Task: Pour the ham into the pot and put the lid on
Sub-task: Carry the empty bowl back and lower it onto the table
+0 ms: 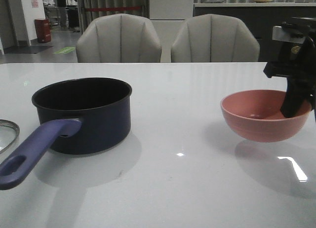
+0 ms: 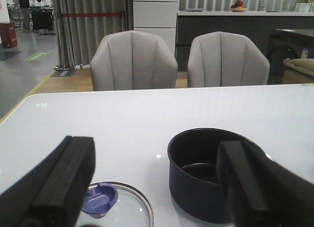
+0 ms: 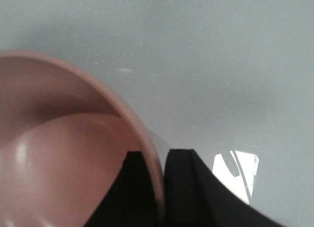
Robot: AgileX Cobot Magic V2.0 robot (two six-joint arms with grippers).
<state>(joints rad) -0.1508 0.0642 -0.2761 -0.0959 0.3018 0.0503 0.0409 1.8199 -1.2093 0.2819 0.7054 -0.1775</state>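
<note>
While right gripper [image 3: 159,187] pinches pink bowl [image 1: 256,117] rim, left gripper [image 2: 157,187] spread; white table [image 1: 173,188], 2 chairs [image 1: 118,40].

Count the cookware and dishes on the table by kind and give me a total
Saucepan: 1, the navy pot
Glass lid: 1, the lid lying flat beside the pot
Bowl: 1, the pink bowl, its rim pinched by the right gripper
Total: 3
No ham shows in any view.
</note>
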